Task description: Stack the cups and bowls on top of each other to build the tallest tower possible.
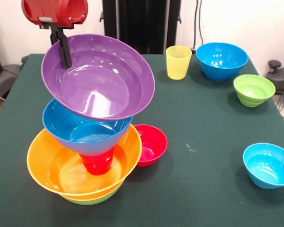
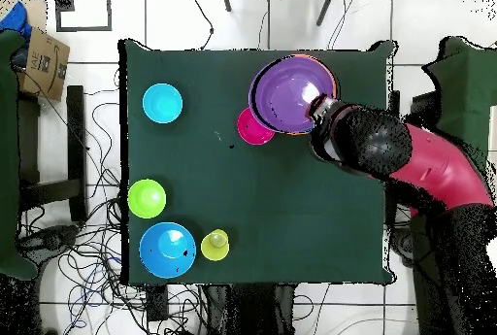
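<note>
The gripper (image 1: 64,49) is clamped on the far rim of the purple bowl (image 1: 102,78), holding it tilted on top of the tower (image 1: 85,146). Below it a blue bowl (image 1: 75,130) sits on an upright red cup (image 1: 97,165) inside the orange bowl (image 1: 52,165), with a lime-green bowl (image 1: 92,199) underneath. A small red bowl (image 1: 151,144) touches the tower's side, while the yellow cup (image 1: 178,62), another blue bowl (image 1: 221,60), a green bowl (image 1: 253,90) and a smaller blue bowl (image 1: 268,165) stand well apart on the table (image 1: 199,127).

The tower (image 1: 85,156) stands near one tabletop (image 1: 199,123) corner, a small bowl (image 1: 151,144) touching it; the cup (image 1: 178,62) and three bowls (image 1: 253,90) line the opposite edge.
</note>
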`<action>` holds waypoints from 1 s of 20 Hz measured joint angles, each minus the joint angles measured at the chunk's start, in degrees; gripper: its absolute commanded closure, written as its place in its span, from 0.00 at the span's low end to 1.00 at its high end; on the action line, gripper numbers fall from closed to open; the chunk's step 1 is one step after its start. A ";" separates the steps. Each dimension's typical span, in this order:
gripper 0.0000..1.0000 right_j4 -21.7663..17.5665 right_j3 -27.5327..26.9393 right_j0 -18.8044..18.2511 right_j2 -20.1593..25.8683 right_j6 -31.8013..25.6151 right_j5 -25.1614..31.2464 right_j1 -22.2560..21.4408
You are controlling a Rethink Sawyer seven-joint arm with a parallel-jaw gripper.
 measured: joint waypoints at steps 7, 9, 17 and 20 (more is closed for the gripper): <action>1.00 -0.80 0.00 0.00 0.00 0.00 0.00 0.02; 1.00 -1.14 0.00 0.00 0.00 0.00 0.00 0.03; 0.00 -1.58 -0.01 0.04 -0.03 0.00 -0.02 0.47; 0.00 -1.84 -0.02 0.07 -0.03 0.00 -0.17 0.87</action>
